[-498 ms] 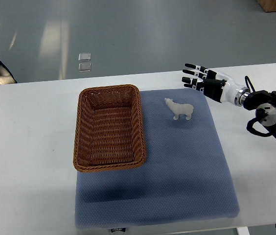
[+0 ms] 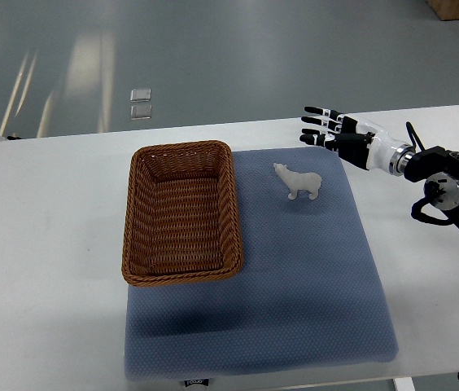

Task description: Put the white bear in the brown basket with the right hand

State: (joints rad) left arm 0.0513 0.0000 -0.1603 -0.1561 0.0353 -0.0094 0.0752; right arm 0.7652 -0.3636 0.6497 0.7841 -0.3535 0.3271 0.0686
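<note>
Blue mat [image 2: 311, 277] on white table [image 2: 50, 244]

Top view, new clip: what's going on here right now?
The robot's right hand reaches in from the right with fingers spread, holding nothing. It is past the far right corner of the blue mat, apart from the white bear, which stands upright on the mat beside the brown basket. The basket is empty. The left hand is just in view at the left edge.

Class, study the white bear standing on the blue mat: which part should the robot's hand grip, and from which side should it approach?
Grip the white bear across its torso, coming down from above. It stands upright on thin legs, back exposed, clear of the brown basket. The open right hand is already near, up and to its right.
</note>
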